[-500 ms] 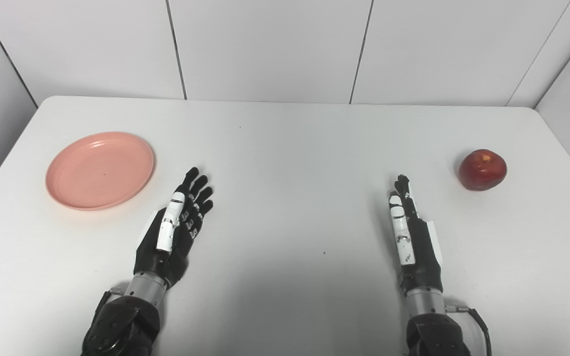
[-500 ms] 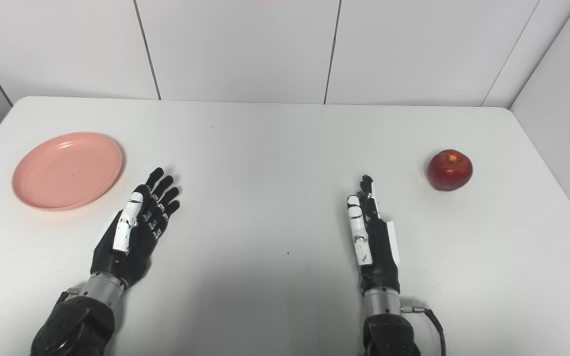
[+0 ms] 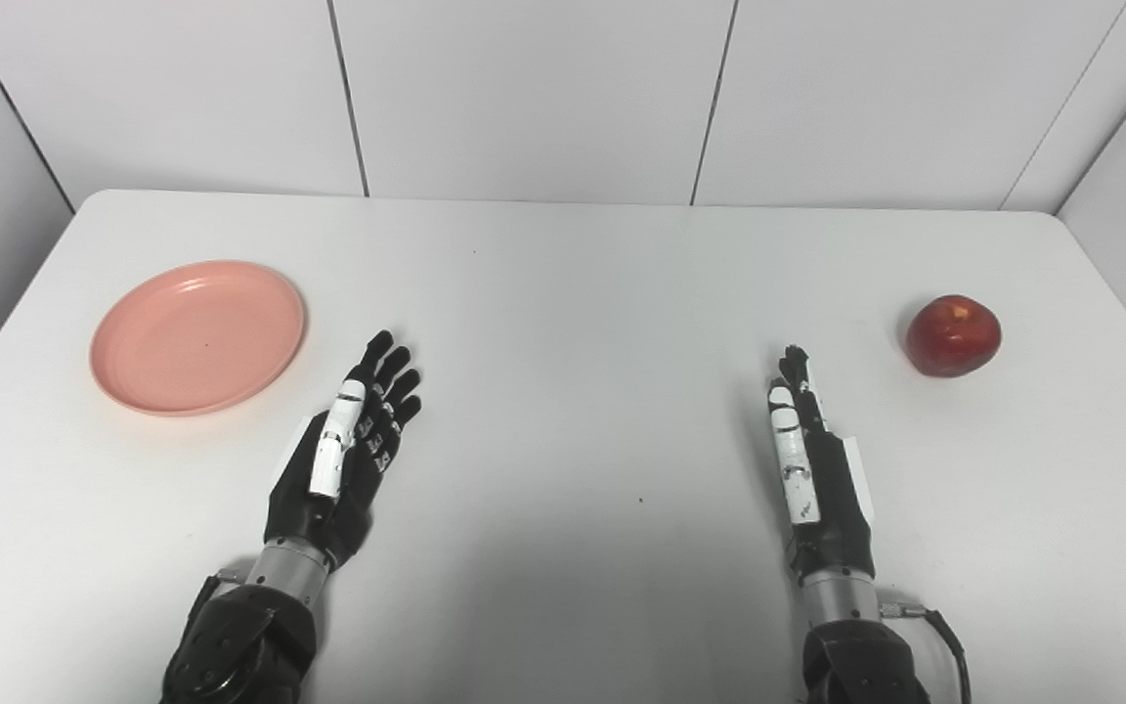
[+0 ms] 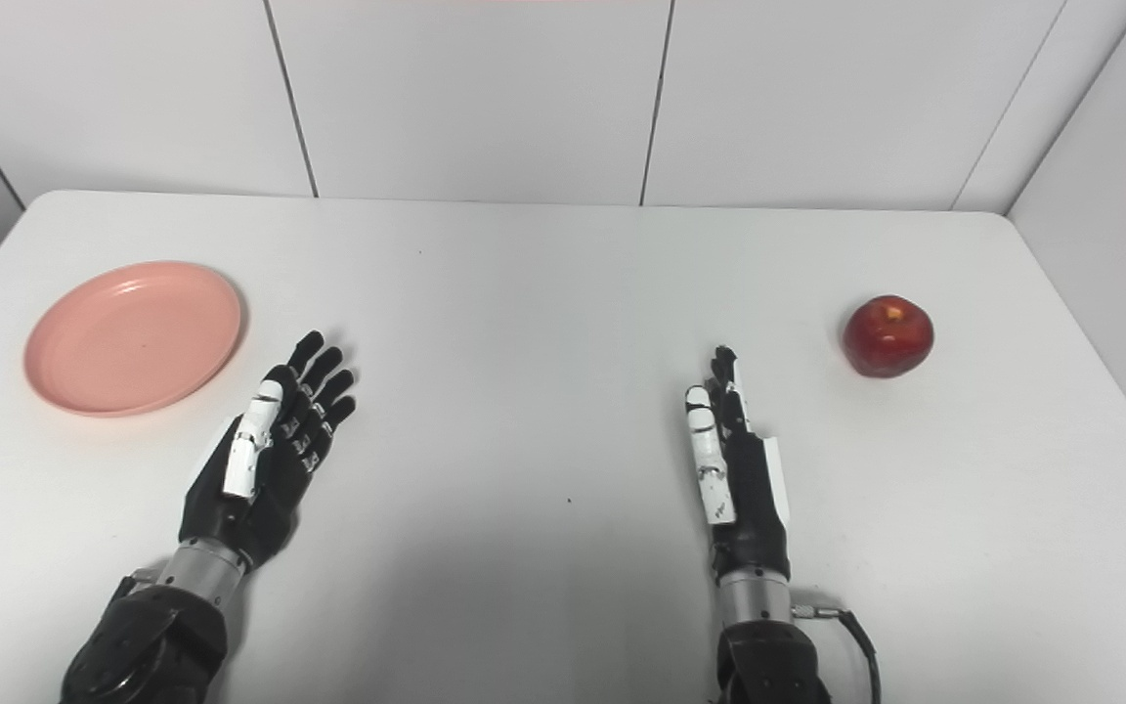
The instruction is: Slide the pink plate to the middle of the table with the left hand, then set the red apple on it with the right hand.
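Pink plate (image 3: 197,336) at table left, red apple (image 3: 953,335) at table right; both hands idle and empty.

White table (image 3: 563,264) carries the plate flat near its left edge and the apple upright, stem dimple up, near its right edge; the two are well apart, and the table middle lies between them. Left hand (image 3: 346,450) is flat with fingers (image 3: 397,386) extended and spread, holding nothing, near the plate's lower right rim but not touching it. Right hand (image 3: 812,469) is seen edge-on, fingers straight and together, holding nothing, apart from the apple, which sits up and to its right.
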You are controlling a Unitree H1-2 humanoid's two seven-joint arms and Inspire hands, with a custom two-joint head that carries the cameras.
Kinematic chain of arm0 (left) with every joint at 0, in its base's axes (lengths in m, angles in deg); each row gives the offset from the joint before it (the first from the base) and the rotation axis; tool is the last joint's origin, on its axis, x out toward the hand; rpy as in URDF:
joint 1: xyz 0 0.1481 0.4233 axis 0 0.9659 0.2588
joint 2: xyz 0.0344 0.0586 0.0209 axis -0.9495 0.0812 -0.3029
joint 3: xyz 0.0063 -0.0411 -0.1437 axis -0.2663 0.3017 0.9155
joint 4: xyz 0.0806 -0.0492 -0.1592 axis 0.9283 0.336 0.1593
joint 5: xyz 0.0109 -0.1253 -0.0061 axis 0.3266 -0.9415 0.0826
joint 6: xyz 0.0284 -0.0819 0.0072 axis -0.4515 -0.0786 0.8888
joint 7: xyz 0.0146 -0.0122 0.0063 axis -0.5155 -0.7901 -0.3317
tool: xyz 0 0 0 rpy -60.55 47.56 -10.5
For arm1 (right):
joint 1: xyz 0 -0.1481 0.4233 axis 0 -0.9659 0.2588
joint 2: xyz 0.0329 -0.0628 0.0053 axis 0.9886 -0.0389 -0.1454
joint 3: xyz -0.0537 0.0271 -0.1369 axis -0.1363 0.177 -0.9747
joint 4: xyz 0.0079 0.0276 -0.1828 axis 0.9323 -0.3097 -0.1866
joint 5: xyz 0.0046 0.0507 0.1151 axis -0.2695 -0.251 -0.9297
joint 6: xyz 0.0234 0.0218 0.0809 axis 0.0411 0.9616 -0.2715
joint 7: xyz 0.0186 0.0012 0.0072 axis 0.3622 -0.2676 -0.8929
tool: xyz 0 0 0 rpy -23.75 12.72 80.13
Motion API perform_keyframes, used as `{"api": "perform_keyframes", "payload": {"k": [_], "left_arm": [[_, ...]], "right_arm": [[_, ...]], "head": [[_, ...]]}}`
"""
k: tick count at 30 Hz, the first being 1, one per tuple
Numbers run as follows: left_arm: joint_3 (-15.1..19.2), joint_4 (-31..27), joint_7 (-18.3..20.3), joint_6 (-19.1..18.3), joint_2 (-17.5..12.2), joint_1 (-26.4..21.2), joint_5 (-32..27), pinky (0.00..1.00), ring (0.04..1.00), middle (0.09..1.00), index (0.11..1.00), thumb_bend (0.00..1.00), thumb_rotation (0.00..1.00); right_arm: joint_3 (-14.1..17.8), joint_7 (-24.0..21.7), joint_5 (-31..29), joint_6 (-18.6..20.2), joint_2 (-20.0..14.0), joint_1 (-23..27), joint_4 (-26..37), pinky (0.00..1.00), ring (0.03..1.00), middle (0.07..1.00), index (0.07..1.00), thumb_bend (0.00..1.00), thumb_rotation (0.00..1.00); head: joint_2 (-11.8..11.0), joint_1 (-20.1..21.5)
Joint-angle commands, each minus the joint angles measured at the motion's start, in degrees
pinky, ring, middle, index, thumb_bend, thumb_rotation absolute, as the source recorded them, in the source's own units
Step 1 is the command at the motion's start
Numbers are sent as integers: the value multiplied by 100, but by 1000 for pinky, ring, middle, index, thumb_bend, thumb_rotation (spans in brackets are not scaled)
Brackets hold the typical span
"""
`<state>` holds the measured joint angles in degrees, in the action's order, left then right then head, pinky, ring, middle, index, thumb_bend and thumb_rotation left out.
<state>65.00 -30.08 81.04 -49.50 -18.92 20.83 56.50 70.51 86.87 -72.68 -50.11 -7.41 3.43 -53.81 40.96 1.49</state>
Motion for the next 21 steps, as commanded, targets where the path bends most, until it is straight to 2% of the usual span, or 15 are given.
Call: {"api": "perform_keyframes", "payload": {"k": [1, 13, 21], "left_arm": [[-30, -127, 26, 166, -20, 116, 16, 1000, 988, 992, 979, 361, 1000], [-47, -128, 42, 177, -12, 116, 6, 1000, 986, 990, 977, 359, 1000], [-113, -178, -51, 108, 96, 160, 56, 1000, 977, 982, 969, 358, 1000]], "right_arm": [[-50, -46, -5, -46, 63, -93, 62, 1000, 984, 997, 991, 259, 1000], [-46, -53, -12, -39, 56, -85, 49, 1000, 985, 999, 993, 259, 1000], [19, -98, -106, -90, -12, -91, 51, 1000, 982, 995, 993, 261, 1000]], "head": [[12, 0], [-14, -47], [-140, -485]]}}
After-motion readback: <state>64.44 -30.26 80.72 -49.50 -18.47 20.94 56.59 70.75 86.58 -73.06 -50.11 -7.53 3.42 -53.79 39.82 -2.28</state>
